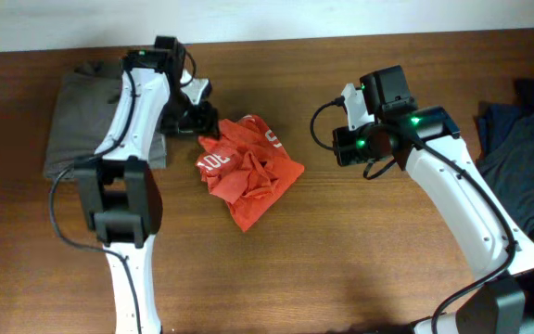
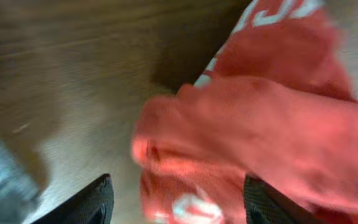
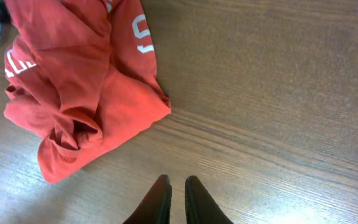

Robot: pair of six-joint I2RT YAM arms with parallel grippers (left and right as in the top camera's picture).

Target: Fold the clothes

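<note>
Shirt: I see the crumpled orange-red fabric T-shirt with white lettering (image 1: 248,172) heaped on the brown wooden table (image 1: 360,260), left of centre and nearer the far edge.
Left pincer: my left gripper (image 2: 179,202) sits at the heap's far-left side. Its black fingers (image 2: 98,202) are wide apart with red cloth bulging between them, unclamped.
Right pincer: my right gripper (image 3: 178,198) hangs over bare wood right of the shirt, tips almost together, holding nothing.
Other clothes: a flat grey-brown garment (image 1: 77,121) lies near the far-left corner. A dark blue-grey fabric pile (image 1: 527,158) lies at the right edge.
</note>
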